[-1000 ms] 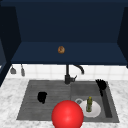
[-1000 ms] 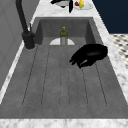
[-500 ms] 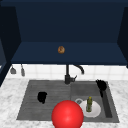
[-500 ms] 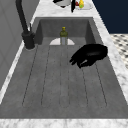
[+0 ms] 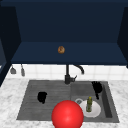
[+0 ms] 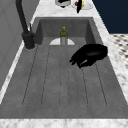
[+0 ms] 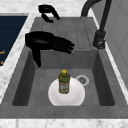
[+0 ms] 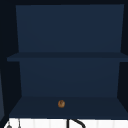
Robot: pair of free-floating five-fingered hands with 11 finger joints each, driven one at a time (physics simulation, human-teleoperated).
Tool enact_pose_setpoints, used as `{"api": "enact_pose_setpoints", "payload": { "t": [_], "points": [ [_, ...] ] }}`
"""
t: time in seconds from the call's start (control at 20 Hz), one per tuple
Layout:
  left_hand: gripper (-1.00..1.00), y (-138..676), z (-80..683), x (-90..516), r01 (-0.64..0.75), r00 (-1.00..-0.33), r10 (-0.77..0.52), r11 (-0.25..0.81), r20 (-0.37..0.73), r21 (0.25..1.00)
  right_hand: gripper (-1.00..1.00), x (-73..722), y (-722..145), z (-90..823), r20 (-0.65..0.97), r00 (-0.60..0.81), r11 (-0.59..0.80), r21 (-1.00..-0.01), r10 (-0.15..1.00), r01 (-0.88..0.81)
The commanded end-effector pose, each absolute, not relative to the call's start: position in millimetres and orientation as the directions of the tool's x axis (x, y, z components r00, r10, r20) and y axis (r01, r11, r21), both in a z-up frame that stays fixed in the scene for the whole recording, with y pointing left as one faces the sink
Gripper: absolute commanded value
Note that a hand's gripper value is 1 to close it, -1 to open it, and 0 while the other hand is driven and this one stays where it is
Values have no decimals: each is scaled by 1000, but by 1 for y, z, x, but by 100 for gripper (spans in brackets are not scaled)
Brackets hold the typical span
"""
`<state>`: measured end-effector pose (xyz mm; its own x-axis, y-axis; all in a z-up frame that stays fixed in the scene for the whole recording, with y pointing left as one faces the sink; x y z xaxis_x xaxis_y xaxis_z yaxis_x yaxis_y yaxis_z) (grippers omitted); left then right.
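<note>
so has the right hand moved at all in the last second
Yes. The right hand has shifted slightly left, still right of the faucet, above the bottle, as before.

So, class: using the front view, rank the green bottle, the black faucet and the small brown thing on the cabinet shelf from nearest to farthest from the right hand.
Measured from the right hand, over the basin's back right:
1. Green bottle, just below the hand, upright on the white plate.
2. Black faucet, to the hand's left at the sink's back edge.
3. Small brown thing, up on the cabinet shelf, farthest.
</note>
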<state>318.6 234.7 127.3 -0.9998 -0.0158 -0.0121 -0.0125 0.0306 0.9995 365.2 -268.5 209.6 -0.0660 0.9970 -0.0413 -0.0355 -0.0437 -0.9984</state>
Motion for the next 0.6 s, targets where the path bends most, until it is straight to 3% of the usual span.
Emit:
{"api": "enact_pose_setpoints", "payload": {
  "t": [0.0,0.55],
  "points": [
    [0,235,127,319,-13,-1000,-16,31,-12,999,-100,348,-247,210,-41,-67,-41,-999,997,5],
    [0,235,127,319,-13,-1000,-16,31,-12,999,-100,303,-240,238,-11,-82,-16,-998,997,-64]
  ]
}}
